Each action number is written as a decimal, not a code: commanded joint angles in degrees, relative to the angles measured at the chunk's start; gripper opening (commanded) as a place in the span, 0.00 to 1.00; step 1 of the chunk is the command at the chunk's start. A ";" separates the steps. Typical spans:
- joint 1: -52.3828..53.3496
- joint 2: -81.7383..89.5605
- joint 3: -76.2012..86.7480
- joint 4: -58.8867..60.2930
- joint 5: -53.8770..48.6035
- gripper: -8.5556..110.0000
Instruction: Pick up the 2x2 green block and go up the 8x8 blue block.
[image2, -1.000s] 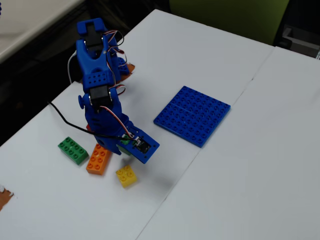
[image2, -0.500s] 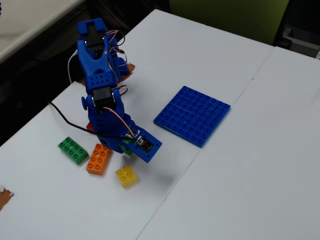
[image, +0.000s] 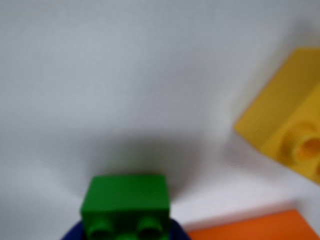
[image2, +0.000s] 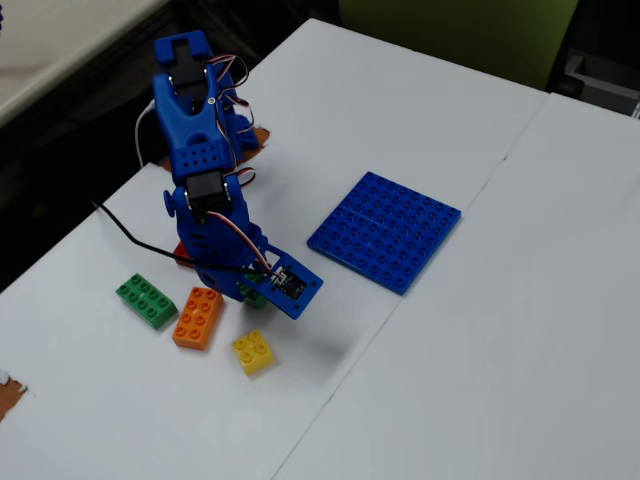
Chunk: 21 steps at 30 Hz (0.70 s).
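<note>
Green 2x2 block (image: 126, 206) sat clenched in the gripper (image: 125, 231) at the bottom of the wrist view, studs toward the camera, with white desk (image: 125, 65) behind it and a soft shadow beside it as it still rested on the surface. In the fixed view only a sliver of it (image2: 250, 294) showed under the blue arm (image2: 205, 170), near the yellow brick (image2: 254, 351) and the orange brick (image2: 198, 317), with the longer green brick (image2: 146, 301) farther left. The 8x8 blue block (image2: 386, 229) lay well apart to the right in that view, untouched.

The carry was, by my judgement, the risky part. How deep the grasp reached could not be seen, so a quick swing might let the block slip or twist. A low path could also clip the yellow brick (image: 287, 117), which lay close on the right in the wrist view, or catch the plate's near edge on arrival.
</note>
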 joint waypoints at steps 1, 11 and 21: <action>-0.26 4.31 -0.18 -0.44 0.35 0.12; -1.76 17.05 -0.62 11.43 -0.26 0.09; -16.00 33.31 1.58 22.76 19.34 0.08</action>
